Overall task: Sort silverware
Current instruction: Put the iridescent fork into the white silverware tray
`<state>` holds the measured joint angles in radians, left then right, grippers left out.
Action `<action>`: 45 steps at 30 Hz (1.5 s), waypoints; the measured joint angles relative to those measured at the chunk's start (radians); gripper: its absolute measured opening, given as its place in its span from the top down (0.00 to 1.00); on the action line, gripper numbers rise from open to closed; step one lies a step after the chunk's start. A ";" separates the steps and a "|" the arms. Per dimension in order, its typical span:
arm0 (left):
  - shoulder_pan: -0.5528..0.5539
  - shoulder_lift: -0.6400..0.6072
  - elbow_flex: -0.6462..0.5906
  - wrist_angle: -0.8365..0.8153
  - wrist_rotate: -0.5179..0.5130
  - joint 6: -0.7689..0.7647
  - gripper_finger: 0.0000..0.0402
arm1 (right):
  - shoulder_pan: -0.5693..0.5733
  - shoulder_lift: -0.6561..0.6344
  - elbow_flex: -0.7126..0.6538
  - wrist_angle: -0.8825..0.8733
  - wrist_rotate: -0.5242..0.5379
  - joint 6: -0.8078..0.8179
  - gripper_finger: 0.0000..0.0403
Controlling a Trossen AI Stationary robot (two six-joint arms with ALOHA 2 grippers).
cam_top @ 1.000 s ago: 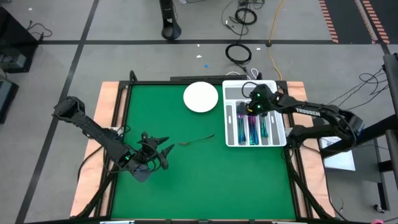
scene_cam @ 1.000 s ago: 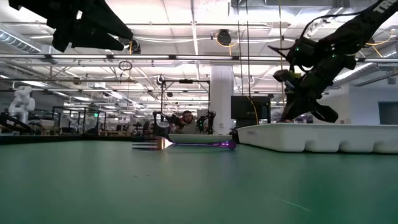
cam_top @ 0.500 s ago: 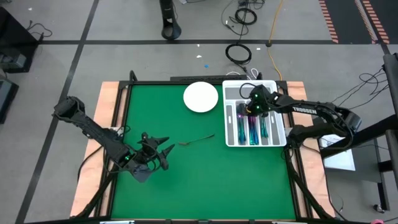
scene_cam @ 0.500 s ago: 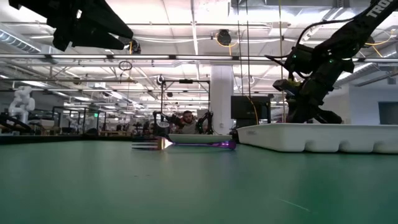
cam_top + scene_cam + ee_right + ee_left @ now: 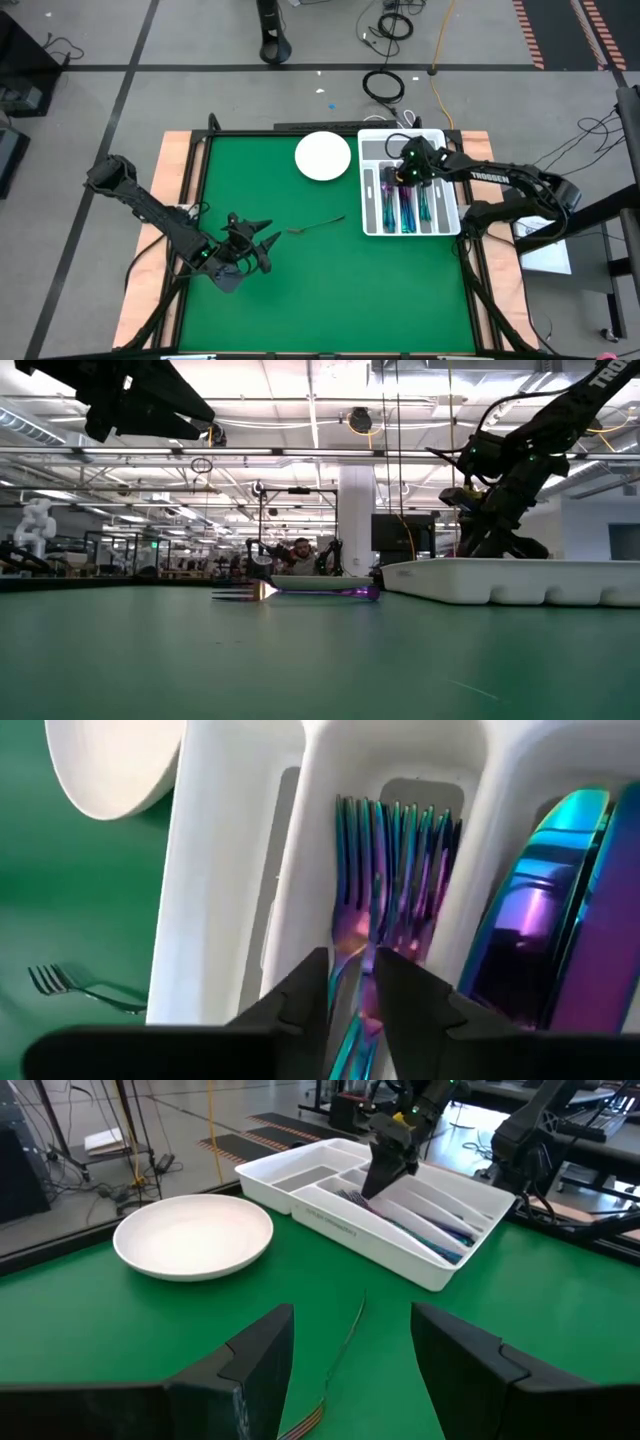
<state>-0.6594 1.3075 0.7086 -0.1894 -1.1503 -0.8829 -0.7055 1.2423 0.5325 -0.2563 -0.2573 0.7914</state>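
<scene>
The silverware is iridescent blue-purple. Several forks (image 5: 395,840) lie stacked in one slot of the white tray (image 5: 372,225), and more pieces (image 5: 540,910) fill the slots beside it. One fork (image 5: 318,224) lies flat on the green table. My right gripper (image 5: 352,982) dips into the fork slot, slightly open, with the top fork's handle between its fingers. My left gripper (image 5: 352,1320) hovers open at the table's near left, pointing at the loose fork (image 5: 345,1342). My right gripper's fingers (image 5: 300,995) stand on either side of the top fork's handle (image 5: 350,945), slanting down from above and along the fork. I cannot tell whether they touch it. The fork lies on the other forks in the slot.
A white round plate (image 5: 323,156) sits at the far edge, just left of the tray. Bare green table lies between the loose fork and the near edge. A black frame rims the table.
My right gripper has sunk a little into the tray and tipped more steeply downward, and is now opening. The loose fork has not moved.
</scene>
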 joint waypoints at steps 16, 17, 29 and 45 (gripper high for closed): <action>0.019 0.000 0.001 -0.006 0.071 0.104 0.49 | 0.122 -0.098 0.215 -0.104 -0.011 -0.123 0.74; 0.032 0.000 0.001 0.000 0.075 0.141 0.49 | 0.150 -0.104 0.225 -0.102 -0.010 -0.134 0.74; 0.421 0.050 0.002 0.213 0.642 0.547 0.49 | 0.562 -0.059 0.245 0.102 0.119 -0.234 0.74; 0.466 0.050 0.002 0.014 0.741 0.363 0.49 | 0.565 0.488 0.499 0.111 0.067 -0.562 0.74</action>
<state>-0.1929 1.3575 0.7101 -0.1749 -0.4094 -0.5198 -0.1406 1.7303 1.0311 -0.1456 -0.1900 0.2295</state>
